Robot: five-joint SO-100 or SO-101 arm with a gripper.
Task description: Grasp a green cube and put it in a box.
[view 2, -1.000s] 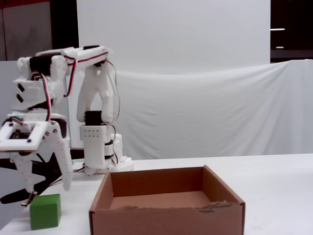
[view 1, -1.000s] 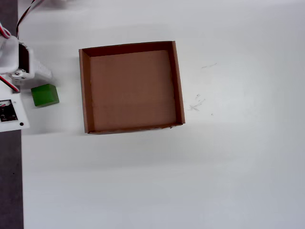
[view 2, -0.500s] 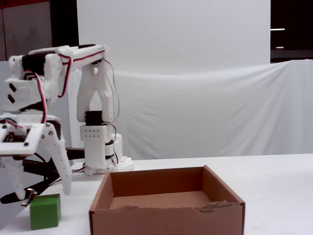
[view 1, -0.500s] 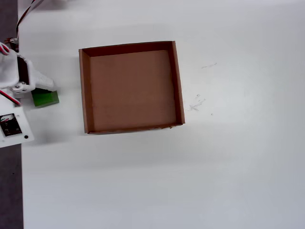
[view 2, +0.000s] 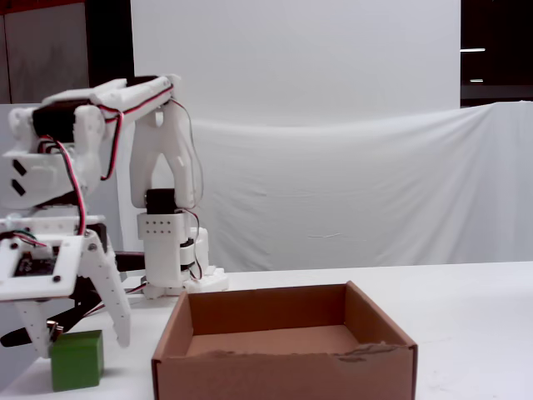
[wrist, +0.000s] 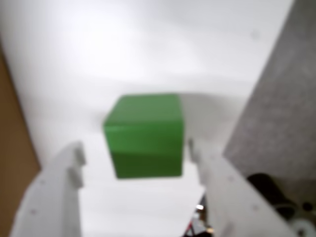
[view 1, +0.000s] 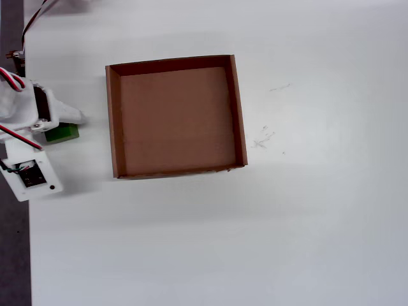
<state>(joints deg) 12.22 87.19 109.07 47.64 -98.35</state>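
Observation:
The green cube rests on the white table between my two white fingers in the wrist view. A gap shows between it and the left finger, and the right finger stands close beside it. My gripper is open around the cube. In the overhead view the gripper is at the far left, covering most of the cube. In the fixed view the cube sits under the gripper, left of the brown cardboard box. The box holds nothing.
A dark grey strip runs along the table's left edge in the overhead view. The arm's base stands behind the box in the fixed view. A brown surface shows at the wrist view's left edge. A white backdrop hangs behind.

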